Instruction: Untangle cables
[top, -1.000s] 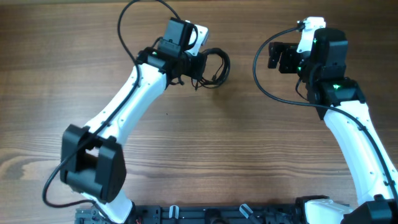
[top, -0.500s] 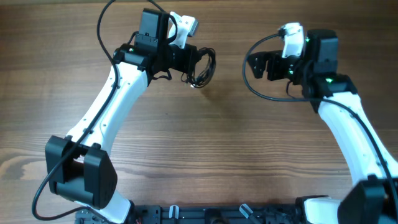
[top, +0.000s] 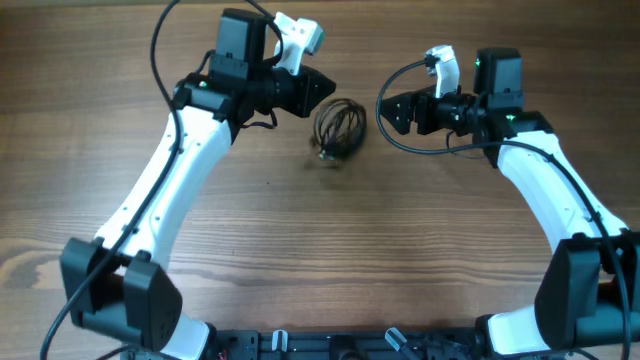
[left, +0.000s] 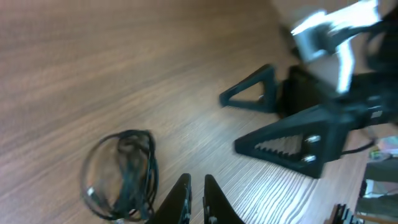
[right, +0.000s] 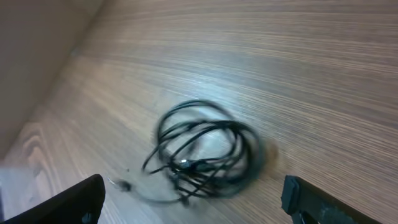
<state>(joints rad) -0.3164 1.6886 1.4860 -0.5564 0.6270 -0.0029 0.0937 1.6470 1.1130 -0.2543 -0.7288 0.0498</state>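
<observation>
In mid-air the cables (top: 338, 128) are in one loose coil between the two grippers, touching neither. The right gripper (top: 392, 112) faces the coil with its jaws wide apart. Just beyond the coil, the left gripper (top: 322, 88) has its fingers nearly together, gripping nothing.
</observation>
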